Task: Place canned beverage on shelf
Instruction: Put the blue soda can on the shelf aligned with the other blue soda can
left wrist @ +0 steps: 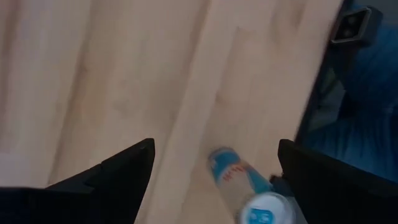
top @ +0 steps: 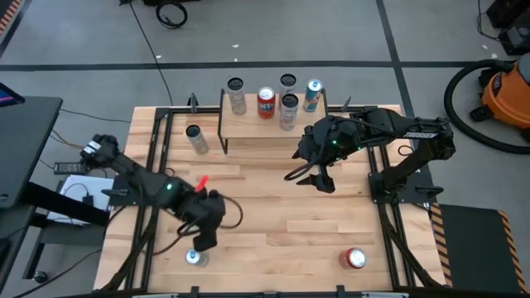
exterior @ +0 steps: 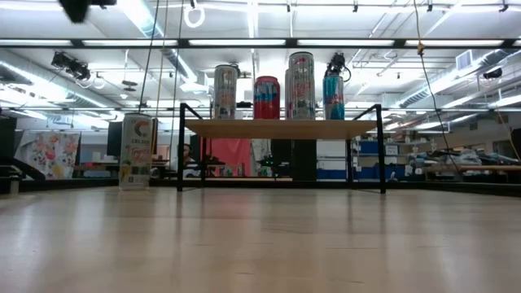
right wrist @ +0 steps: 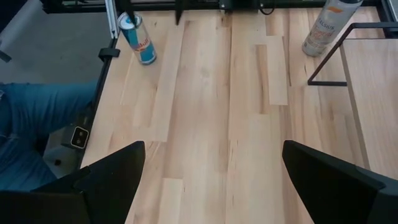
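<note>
**Left gripper over a blue can at the table's near edge**

The left gripper [top: 201, 240] hangs low above the near left part of the table [top: 273, 215], fingers spread wide, and right below it stands a slim blue can [top: 194, 257], close to the near edge. In the left wrist view that can [left wrist: 245, 190] sits between the two dark fingers [left wrist: 118, 174], not touched by either.

Over at the far edge, the shelf [top: 257, 128] carries five cans on its wooden top: a silver one [top: 237, 95], a red one [top: 266, 103], two more silver ones [top: 288, 111] one behind the other, and a blue one [top: 312, 95] at the right end. Another tall can [top: 196, 138] stands on the table just left of the shelf.

The right gripper [top: 313, 175] hovers just in front of the shelf's right half, fingers wide apart, holding nothing. A red can [top: 355, 258] stands alone near the near right corner.
</note>
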Controlling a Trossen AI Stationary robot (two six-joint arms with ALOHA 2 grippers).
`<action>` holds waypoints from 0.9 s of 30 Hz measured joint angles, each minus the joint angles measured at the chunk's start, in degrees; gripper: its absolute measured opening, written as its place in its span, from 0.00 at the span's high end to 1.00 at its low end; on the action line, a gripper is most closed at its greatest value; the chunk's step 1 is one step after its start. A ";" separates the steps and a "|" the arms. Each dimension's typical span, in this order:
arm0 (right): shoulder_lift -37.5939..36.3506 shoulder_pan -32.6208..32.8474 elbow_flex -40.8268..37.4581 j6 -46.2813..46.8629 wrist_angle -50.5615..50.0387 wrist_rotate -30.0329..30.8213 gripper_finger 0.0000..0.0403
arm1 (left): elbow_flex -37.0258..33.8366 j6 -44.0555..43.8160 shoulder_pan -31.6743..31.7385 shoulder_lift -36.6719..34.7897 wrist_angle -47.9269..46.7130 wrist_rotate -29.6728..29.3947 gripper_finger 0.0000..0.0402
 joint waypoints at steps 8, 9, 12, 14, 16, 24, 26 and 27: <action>0.00 0.00 0.00 0.00 0.73 -0.09 0.03 | 0.00 -7.28 -6.66 2.74 -0.23 -0.45 0.12; 0.00 0.00 0.00 0.00 0.95 -0.13 0.03 | 0.00 -7.70 -7.16 3.17 -0.39 -0.53 0.12; 0.00 0.00 0.00 0.02 1.94 -0.15 0.03 | 0.00 -8.80 -8.40 4.43 -0.68 -0.77 0.12; 0.00 0.00 0.00 0.02 2.62 -0.15 0.03 | 0.00 -9.39 -8.88 5.39 -1.05 -0.87 0.12; 0.00 0.00 0.00 0.02 2.80 -0.17 0.03 | 0.00 -10.08 -9.48 6.21 -1.99 -0.87 0.12; 0.00 0.00 0.00 0.02 2.86 -0.31 0.03 | 0.00 -13.33 -11.45 7.41 -3.63 -0.87 0.12; 0.00 0.00 0.00 0.02 2.86 -0.31 0.03 | 0.00 -14.53 -11.74 7.41 -3.38 -0.70 0.12; 0.00 0.00 0.00 0.02 2.88 -0.31 0.03 | 0.00 -14.94 -11.94 7.41 -3.28 -0.71 0.12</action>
